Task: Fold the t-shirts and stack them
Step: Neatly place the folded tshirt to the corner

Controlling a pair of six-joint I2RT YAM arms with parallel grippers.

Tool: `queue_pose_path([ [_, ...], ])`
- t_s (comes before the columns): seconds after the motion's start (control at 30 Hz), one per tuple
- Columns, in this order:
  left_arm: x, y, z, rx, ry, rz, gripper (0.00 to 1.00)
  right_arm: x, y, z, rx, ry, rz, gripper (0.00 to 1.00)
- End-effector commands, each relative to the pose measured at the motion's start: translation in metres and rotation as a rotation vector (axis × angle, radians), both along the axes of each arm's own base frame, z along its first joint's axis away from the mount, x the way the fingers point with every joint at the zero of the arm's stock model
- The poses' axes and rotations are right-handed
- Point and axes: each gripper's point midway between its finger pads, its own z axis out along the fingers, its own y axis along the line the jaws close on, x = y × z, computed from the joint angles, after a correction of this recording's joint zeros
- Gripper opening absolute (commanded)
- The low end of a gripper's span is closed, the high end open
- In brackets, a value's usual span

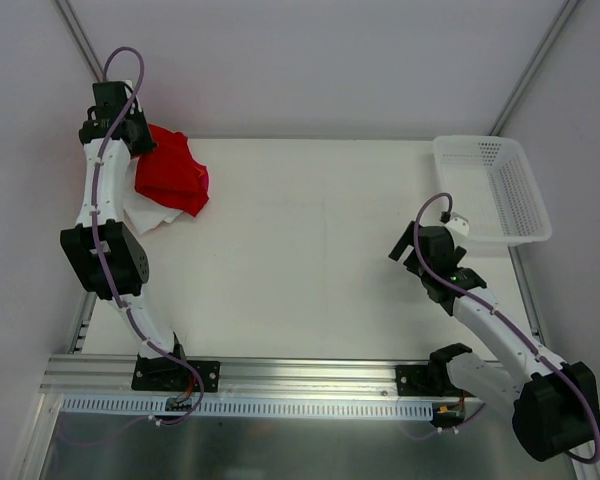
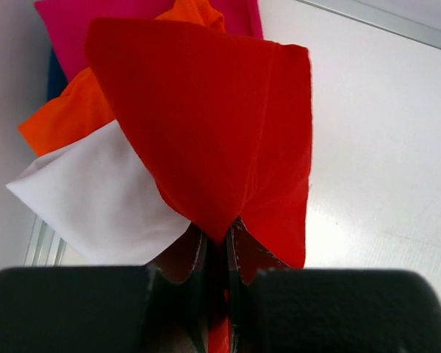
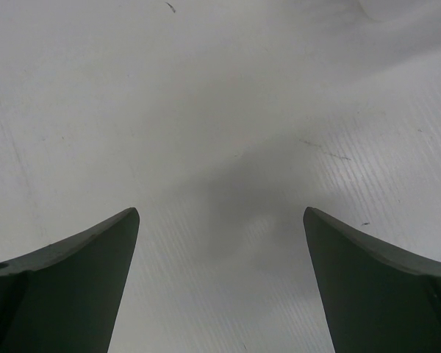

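Note:
A bright red t-shirt (image 1: pixel 172 172) lies folded at the table's far left corner, on top of a white shirt (image 1: pixel 152 215). My left gripper (image 1: pixel 140 140) is shut on the red shirt's edge. In the left wrist view the red cloth (image 2: pixel 206 125) runs up from between my closed fingers (image 2: pixel 219 250), over the white shirt (image 2: pixel 95 195), an orange shirt (image 2: pixel 66 118) and a magenta shirt (image 2: pixel 81 26); a sliver of blue (image 2: pixel 53 73) shows at the left. My right gripper (image 1: pixel 410 240) is open and empty over bare table (image 3: pixel 220 147), far from the shirts.
A white mesh basket (image 1: pixel 492 190) stands at the table's far right edge. The table's near edge carries the metal rail (image 1: pixel 300 375) with both arm bases. The table surface (image 1: pixel 310 240) lies between the arms.

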Motion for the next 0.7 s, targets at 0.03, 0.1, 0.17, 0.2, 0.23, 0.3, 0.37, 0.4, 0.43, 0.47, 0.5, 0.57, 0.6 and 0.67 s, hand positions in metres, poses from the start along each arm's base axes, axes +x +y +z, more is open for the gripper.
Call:
queue_pose_path([
  [0.03,-0.011,0.023,0.049,0.100,-0.089,0.055,0.00,0.007,0.003,0.002,0.024,-0.014,-0.007,1.00],
  [0.1,-0.012,0.028,0.046,0.118,-0.079,0.066,0.00,0.007,0.003,0.001,0.024,-0.010,-0.006,0.99],
  [0.17,-0.014,0.030,0.041,0.129,-0.061,0.070,0.00,0.007,0.004,-0.001,0.024,-0.005,-0.003,0.99],
  [0.2,-0.014,0.033,0.034,0.136,-0.041,0.080,0.00,0.007,0.004,-0.001,0.024,-0.003,-0.002,0.99],
  [0.23,-0.017,0.039,0.030,0.163,-0.026,0.101,0.00,0.007,0.003,-0.002,0.022,0.000,-0.005,0.99],
  [0.3,-0.018,0.046,0.016,0.187,0.017,0.123,0.00,0.007,0.004,-0.003,0.021,0.005,-0.002,0.99],
  [0.37,-0.021,0.056,0.007,0.217,0.048,0.163,0.00,0.007,0.005,-0.004,0.026,0.010,-0.001,0.99],
  [0.4,-0.021,0.059,-0.003,0.228,0.074,0.176,0.06,0.007,0.005,-0.005,0.026,0.012,0.000,0.99],
  [0.43,-0.023,0.064,-0.007,0.259,0.097,0.179,0.10,0.007,0.005,-0.005,0.027,0.012,0.002,0.99],
  [0.47,-0.026,0.074,-0.012,0.298,0.124,0.221,0.15,0.008,0.005,-0.005,0.028,0.013,0.001,0.99],
  [0.5,-0.027,0.079,-0.021,0.317,0.153,0.235,0.29,0.007,0.005,-0.006,0.028,0.016,0.001,1.00],
  [0.57,-0.028,0.089,-0.028,0.358,0.184,0.278,0.46,0.007,0.005,-0.006,0.029,0.017,0.004,0.99],
  [0.6,-0.028,0.092,-0.036,0.365,0.205,0.294,0.53,0.007,0.005,-0.006,0.030,0.017,0.003,0.99],
  [0.67,-0.030,0.100,-0.040,0.383,0.221,0.329,0.74,0.007,0.004,-0.006,0.030,0.016,0.001,0.99],
])
